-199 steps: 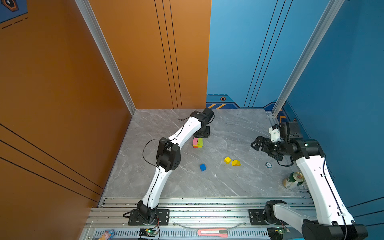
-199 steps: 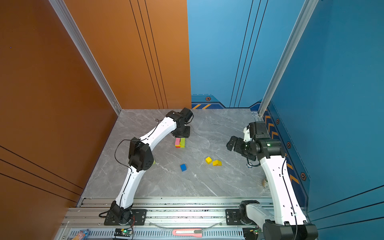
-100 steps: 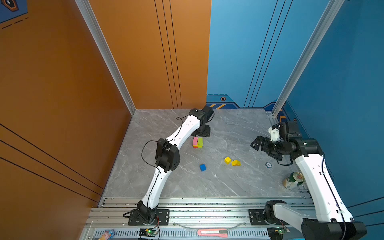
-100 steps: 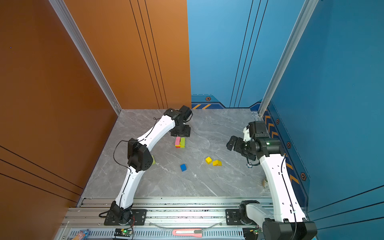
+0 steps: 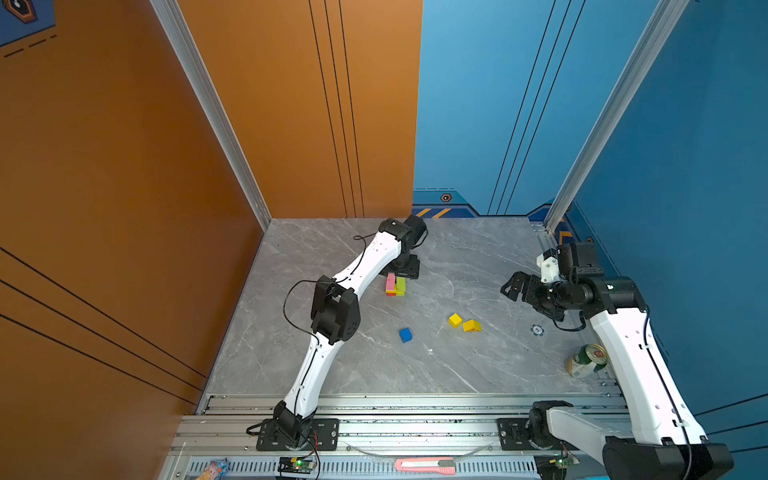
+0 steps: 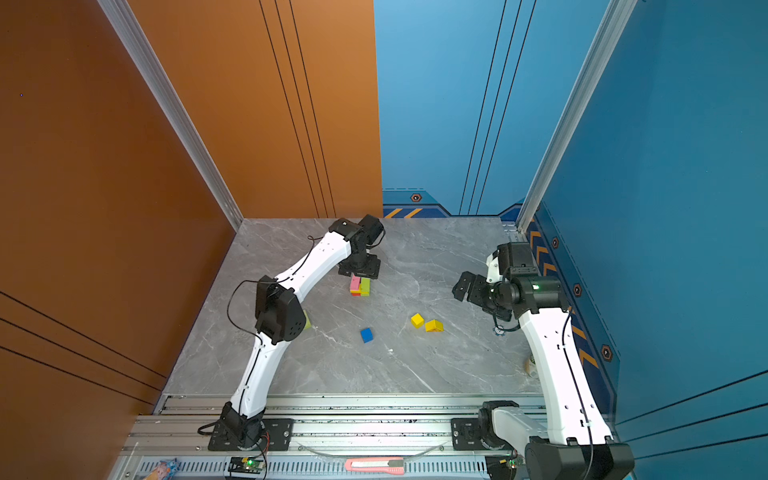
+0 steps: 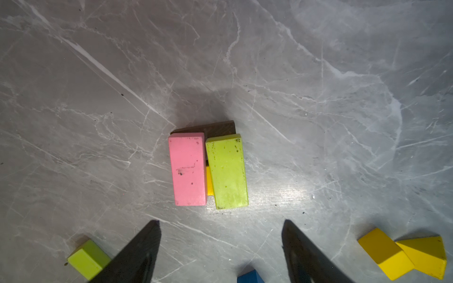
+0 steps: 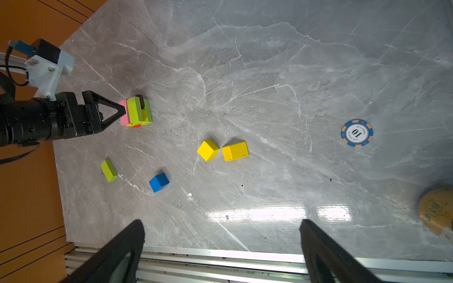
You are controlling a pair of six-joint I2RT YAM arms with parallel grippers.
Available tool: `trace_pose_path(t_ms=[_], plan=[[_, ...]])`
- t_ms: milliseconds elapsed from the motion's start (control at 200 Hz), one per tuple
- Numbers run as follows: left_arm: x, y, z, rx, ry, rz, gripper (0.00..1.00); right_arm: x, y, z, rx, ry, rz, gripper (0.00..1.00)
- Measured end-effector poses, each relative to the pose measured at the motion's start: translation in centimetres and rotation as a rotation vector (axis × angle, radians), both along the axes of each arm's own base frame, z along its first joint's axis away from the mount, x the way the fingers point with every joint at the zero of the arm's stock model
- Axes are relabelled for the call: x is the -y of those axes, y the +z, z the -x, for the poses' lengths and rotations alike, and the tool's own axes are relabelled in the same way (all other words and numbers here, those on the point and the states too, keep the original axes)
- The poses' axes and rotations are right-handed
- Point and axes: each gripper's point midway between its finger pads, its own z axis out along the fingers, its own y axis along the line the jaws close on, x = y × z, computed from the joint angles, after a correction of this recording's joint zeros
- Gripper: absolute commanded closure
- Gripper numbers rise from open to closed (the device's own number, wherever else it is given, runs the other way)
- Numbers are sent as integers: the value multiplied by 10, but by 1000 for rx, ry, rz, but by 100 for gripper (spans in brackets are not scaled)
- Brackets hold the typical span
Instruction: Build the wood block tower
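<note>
Toward the back of the counter, the tower, topped by a pink bar and a lime bar side by side, stands close under the left gripper, its jaws apart and empty. The right gripper, spread wide, holds nothing. A blue cube and a yellow cube lie loose nearer the front.

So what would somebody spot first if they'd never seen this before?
Probably the little tower toward the back of the grey table. It is topped by a pink bar and a lime-green bar side by side, and the left gripper is open close by it. Next come the loose blue cube, yellow cube and yellow triangular prism, scattered nearer the front.
</note>
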Motion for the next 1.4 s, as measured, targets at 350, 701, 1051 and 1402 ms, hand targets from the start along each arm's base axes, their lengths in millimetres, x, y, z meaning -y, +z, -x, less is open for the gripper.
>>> trace_pose_path(t_ms=[350, 701, 1051, 1402], plan=[[-3, -33, 3, -62, 0, -44, 17, 0, 1, 0, 3, 0, 0, 0], [-13, -42, -1, -79, 32, -52, 17, 0, 1, 1, 5, 0, 0, 0], [-15, -47, -2, -89, 42, -56, 20, 0, 0, 0, 1, 0, 0, 0], [-16, -53, 0, -102, 47, -64, 22, 0, -1, 0, -3, 0, 1, 0]])
